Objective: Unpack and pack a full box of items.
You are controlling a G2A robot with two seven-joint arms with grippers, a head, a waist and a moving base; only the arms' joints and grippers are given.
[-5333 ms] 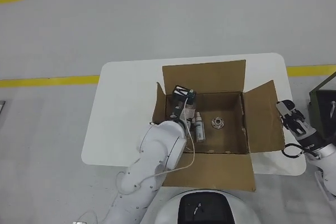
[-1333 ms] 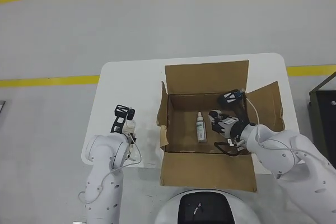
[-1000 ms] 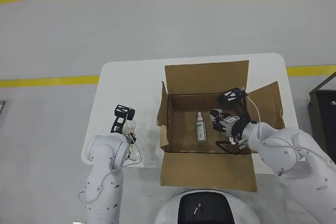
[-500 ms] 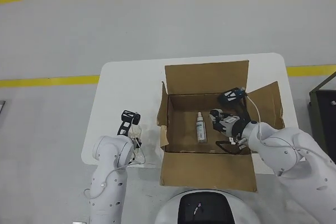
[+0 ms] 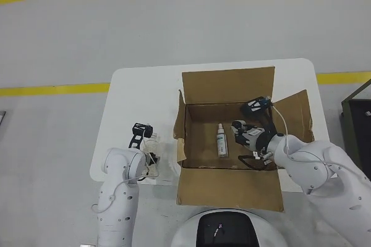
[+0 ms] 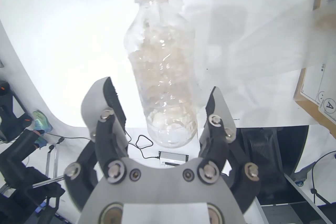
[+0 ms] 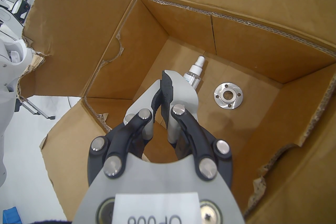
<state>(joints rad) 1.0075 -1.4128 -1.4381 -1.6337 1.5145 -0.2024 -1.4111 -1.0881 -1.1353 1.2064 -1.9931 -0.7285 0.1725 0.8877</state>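
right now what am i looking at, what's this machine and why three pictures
It is a white robot with two arms at a table. One picture looks down from above the arms; the other two come from a camera on each wrist, looking along the fingers. An open cardboard box sits on the table. The left arm's fingers stand open either side of a clear plastic bottle lying on the table beside the box, not gripping it. The right arm's fingers are inside the box, shut on nothing. On the box floor lie a small spray bottle and a round metal disc.
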